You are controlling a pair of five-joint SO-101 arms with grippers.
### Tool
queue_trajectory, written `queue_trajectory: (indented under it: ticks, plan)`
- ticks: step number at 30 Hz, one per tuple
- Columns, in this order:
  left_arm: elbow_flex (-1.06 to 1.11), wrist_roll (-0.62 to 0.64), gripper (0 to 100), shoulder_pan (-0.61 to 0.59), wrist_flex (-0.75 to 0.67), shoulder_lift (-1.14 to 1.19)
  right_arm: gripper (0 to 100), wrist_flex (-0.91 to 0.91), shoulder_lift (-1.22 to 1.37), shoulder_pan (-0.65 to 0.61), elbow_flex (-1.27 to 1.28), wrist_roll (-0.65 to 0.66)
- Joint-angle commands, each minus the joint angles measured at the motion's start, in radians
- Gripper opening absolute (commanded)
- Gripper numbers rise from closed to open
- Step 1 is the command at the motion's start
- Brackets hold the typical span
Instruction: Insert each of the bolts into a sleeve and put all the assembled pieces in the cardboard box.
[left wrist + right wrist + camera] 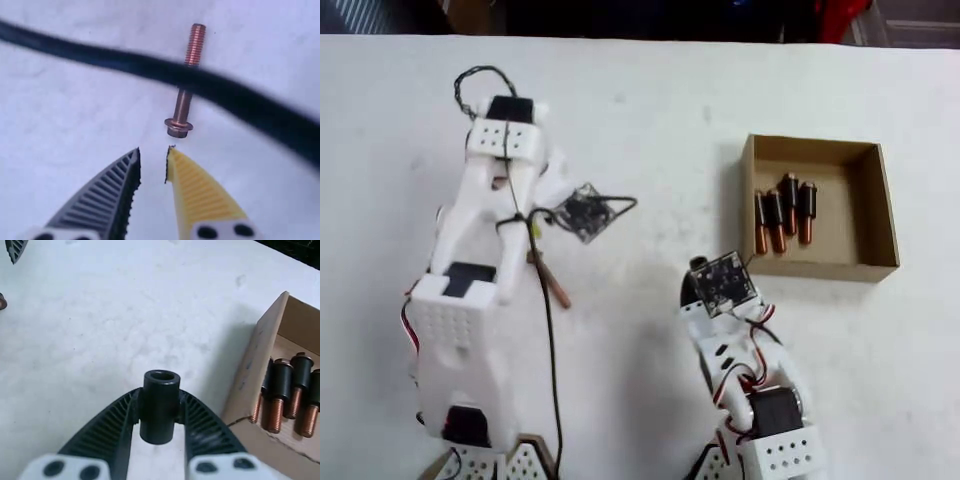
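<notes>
A copper bolt (183, 102) lies flat on the white table (640, 110), its flanged head turned toward my left gripper (152, 152). That gripper hovers just short of the head, one finger black and the other yellow, open by a narrow gap with nothing between them. From above, the bolt (554, 283) lies below the left gripper (534, 250). My right gripper (159, 412) is shut on a black sleeve (160, 405), held upright with its bore facing up, to the left of the cardboard box (876, 205). Inside the box lie several assembled pieces (783, 215), also seen as assembled pieces (290, 397).
A black cable (150, 65) runs across in front of the bolt's shank in the left wrist view and hangs along the left arm (548, 330). The right arm (750, 370) stands at the front right. Bare table lies between the arms and behind the box.
</notes>
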Motion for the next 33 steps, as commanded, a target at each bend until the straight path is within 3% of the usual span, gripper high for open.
queue_trajectory:
  ticks: [1, 9, 17, 23, 27, 33]
  plan:
    - [-0.054, 0.072, 12, 0.010, 0.015, -0.094, 1.8, -0.024, -0.013, 0.002, 0.000, 0.014]
    - [0.183, 0.091, 12, 0.018, 0.014, -0.390, 1.8, -0.024, -0.013, 0.002, 0.000, 0.014]
    - [0.437, 0.480, 12, 0.012, 0.014, -0.641, 1.8, -0.024, -0.013, 0.002, 0.000, 0.014]
    - [0.634, 0.601, 12, 0.031, 0.014, -0.786, 1.8, -0.024, -0.013, 0.002, 0.000, 0.014]
    - [0.726, 0.845, 12, 0.047, -0.011, -0.854, 1.8, -0.024, -0.013, 0.002, 0.002, 0.014]
    - [0.790, 1.409, 12, 0.048, -0.140, -0.872, 1.8, -0.024, -0.013, 0.002, 0.002, 0.014]
